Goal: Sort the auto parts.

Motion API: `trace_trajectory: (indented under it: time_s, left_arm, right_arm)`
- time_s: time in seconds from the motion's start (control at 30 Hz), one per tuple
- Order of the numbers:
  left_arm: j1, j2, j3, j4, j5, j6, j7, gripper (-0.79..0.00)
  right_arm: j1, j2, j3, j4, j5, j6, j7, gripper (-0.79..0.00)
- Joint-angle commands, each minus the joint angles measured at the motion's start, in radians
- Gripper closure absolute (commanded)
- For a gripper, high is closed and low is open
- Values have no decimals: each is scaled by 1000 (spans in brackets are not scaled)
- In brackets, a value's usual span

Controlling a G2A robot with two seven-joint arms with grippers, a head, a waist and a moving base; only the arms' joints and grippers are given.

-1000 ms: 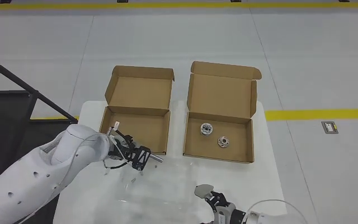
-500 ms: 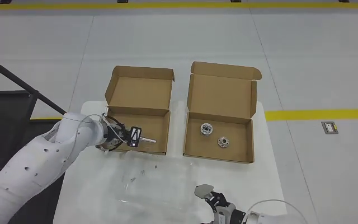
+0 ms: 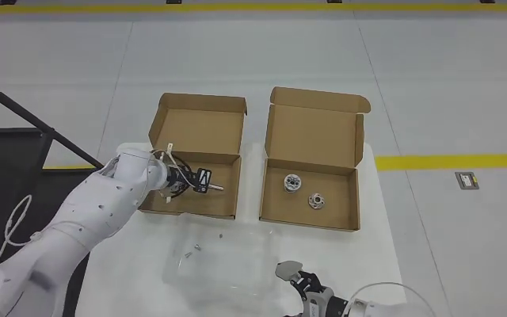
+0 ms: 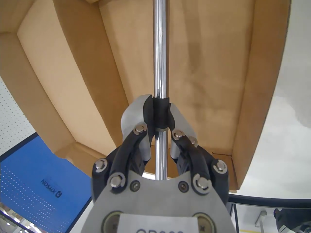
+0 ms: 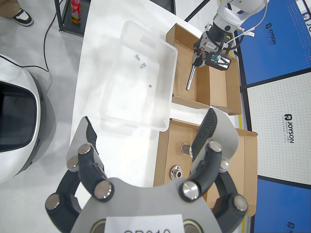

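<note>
My left gripper point(image 3: 203, 181) is shut on a shiny metal rod point(image 3: 215, 188) and hangs over the inside of the left cardboard box point(image 3: 194, 131). In the left wrist view the rod point(image 4: 159, 37) sticks out past the gripper point(image 4: 158, 107) toward the box floor point(image 4: 206, 61). The right cardboard box point(image 3: 313, 135) holds two round metal parts point(image 3: 292, 182) point(image 3: 316, 200). A clear plastic tray point(image 3: 178, 277) in front of the boxes holds small screws point(image 3: 188, 253). My right gripper point(image 5: 149, 120) stands open and holds nothing, near the table's front edge beside the tray point(image 5: 173, 73).
Both box lids stand open at the back. The boxes sit side by side with a narrow gap of white table point(image 3: 252, 182) between them. A black rack point(image 5: 73, 5) with a red bottle stands on the floor off the table's end.
The left arm has carried the rod from over the tray's far edge back and slightly down, so it now hangs over the left box. The right gripper has not moved.
</note>
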Motion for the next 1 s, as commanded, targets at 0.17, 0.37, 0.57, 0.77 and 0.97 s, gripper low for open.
trace_trajectory:
  time_s: [0.17,0.37,0.57,0.77,0.97]
  left_arm:
    - [-14,-100,43,166,78,23,84,0]
    - [-23,-160,55,274,112,27,153,-366]
    - [-43,-195,62,352,152,26,223,-597]
    - [-80,-204,58,394,185,52,310,-610]
    - [-130,-179,53,372,224,33,448,-656]
  right_arm:
    - [0,0,0,0,0,0,0,-785]
    - [0,0,0,0,0,0,0,-785]
    - [0,0,0,0,0,0,0,-785]
    - [0,0,0,0,0,0,0,-785]
    - [0,0,0,0,0,0,0,-785]
